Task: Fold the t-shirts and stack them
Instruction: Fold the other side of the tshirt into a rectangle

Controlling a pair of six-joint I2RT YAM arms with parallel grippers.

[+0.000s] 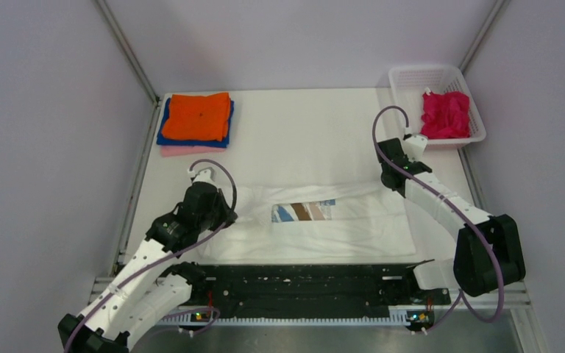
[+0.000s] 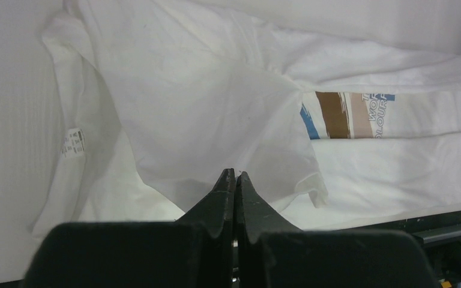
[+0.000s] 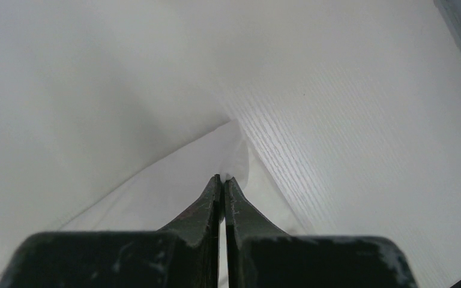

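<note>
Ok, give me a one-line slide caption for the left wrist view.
Left gripper shut on a raised fold of the white t-shirt, with the brush-stroke print beyond.

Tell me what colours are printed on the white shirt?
Blue, brown and tan stripes on the white shirt, clearest in the left wrist view.

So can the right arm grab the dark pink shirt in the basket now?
Probably not yet. The right gripper is shut on a corner of the white shirt, so it must let go first. The magenta shirt lies uncovered in the basket, close to that arm, with nothing between.
</note>
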